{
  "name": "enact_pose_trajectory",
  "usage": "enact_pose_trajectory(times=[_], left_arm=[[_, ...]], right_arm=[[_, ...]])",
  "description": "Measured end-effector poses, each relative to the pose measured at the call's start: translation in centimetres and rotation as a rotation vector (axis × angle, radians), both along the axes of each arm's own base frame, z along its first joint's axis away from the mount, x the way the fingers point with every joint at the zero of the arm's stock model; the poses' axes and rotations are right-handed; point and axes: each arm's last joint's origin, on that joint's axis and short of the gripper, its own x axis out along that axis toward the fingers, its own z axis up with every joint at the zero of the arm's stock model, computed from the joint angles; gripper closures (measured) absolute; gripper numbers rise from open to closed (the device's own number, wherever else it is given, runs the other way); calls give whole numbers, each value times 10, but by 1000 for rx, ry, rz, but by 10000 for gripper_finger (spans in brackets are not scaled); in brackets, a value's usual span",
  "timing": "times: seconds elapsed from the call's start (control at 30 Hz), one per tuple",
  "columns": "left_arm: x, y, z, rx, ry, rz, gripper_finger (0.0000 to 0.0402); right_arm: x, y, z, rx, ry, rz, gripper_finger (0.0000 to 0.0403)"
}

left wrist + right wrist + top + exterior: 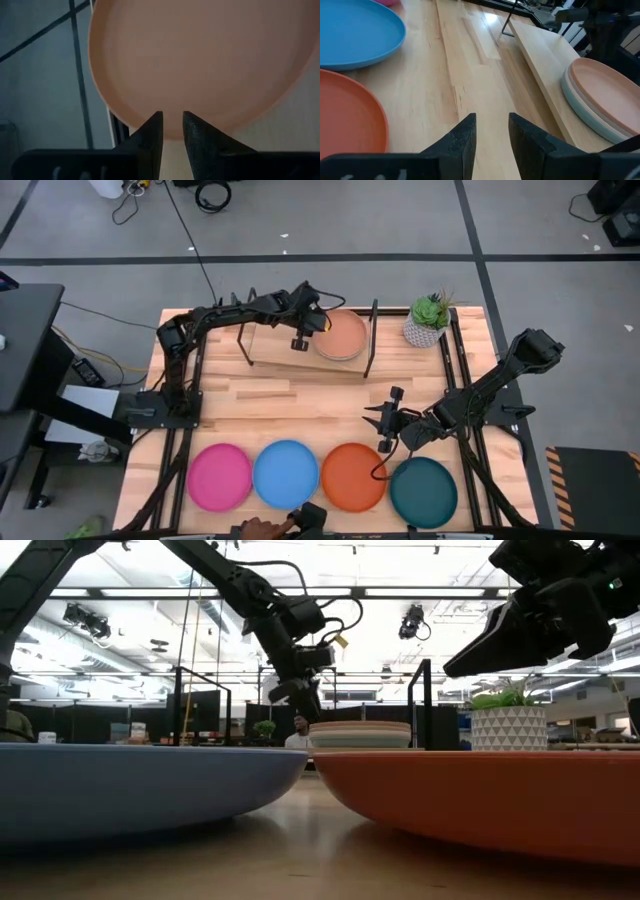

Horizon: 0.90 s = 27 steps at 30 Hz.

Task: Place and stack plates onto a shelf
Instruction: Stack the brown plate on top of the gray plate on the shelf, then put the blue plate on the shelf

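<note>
A stack of plates (340, 335) rests on the right part of the shelf (275, 348), with a cream-pink plate (200, 60) on top and light blue and grey ones (580, 107) under it. My left gripper (305, 335) hovers just left of and above the stack's rim. It is open by a narrow gap (172, 125) with nothing in it. The magenta (220, 477), blue (286, 473), orange (353, 477) and dark teal (423, 492) plates lie flat in a row along the near edge. My right gripper (380, 425) hangs open (492, 125) over bare table behind the orange plate.
A potted plant (428, 320) stands just right of the shelf. Thin black rods (372, 340) rise at the shelf's ends. A person's hand (265, 528) holding a dark object shows at the near edge. Bare wood (300, 405) lies between the shelf and the plate row.
</note>
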Motion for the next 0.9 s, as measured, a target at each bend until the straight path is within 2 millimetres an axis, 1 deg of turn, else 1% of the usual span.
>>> enact_pose_trajectory(times=[0.13, 0.23, 0.33, 0.43, 0.53, 0.6, 0.67, 0.77, 0.83, 0.9], left_arm=[[-1, 0, 8, -17, -44, -13, 320], [-2, -3, 7, -88, -63, -53, 320], [1, -16, 4, -157, -32, -110, 321], [5, -45, 7, -182, 26, -183, 330], [9, -80, 24, -177, 38, -247, 341], [9, -103, 36, -185, 29, -247, 347], [6, -127, 49, -216, 22, -220, 348], [1, -163, 67, -298, -20, -145, 342], [-2, -188, 73, -351, -24, -93, 333], [-4, -215, 73, -371, -5, -37, 318]], right_arm=[[0, 0, 0, 1, 0, -1, 282], [0, 0, 0, 5, 0, 0, 282], [0, 0, -1, 1, 7, 1, 282], [0, 0, -1, -20, 17, 12, 282], [0, 0, -1, -53, 33, 29, 282], [-1, 0, -2, -77, 60, 52, 282], [-1, 1, -3, -86, 90, 99, 282], [-1, 3, -4, -33, 108, 160, 282], [-1, 3, -4, -20, 111, 173, 282], [-1, 3, -4, -35, 115, 179, 282]])
